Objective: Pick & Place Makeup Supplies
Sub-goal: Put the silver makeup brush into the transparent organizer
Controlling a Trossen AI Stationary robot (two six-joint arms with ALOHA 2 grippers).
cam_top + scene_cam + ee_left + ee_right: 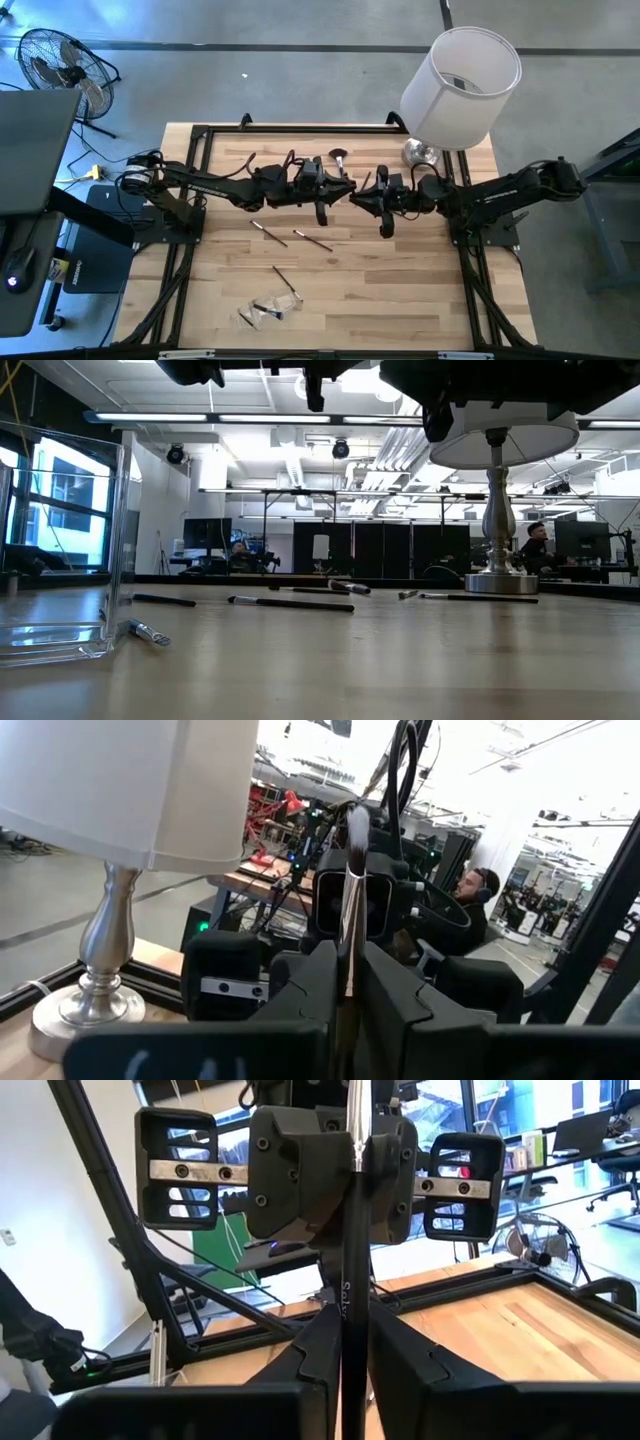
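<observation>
Looking down from above, you have both arms meeting over the middle of the table, with one thin makeup brush (347, 1280) bridged in the air between them. The left gripper (345, 958) is clamped on the handle, its dark fingers (310, 982) pressed against either side. The right gripper (345, 1335) has its fingers still part open around the same handle from the opposite end, so the brush is pinched at only one place for now.

Judge this brush as very light, stiff and narrow, with a smooth lacquered handle that could slide or spin between flat pads. Its bristle tip is the soft, fragile part, so keep your hold on the handle, close to the middle, and never on the tip. A gentle squeeze should be enough. Pulling while both arms are clamped could bend or flick it.

Other loose brushes (312, 240) lie flat on the wooden table (420, 290) below, well apart from each other, and the fluffy-headed brush (340, 156) lies near the far edge, beside the lamp (455, 85)
</observation>
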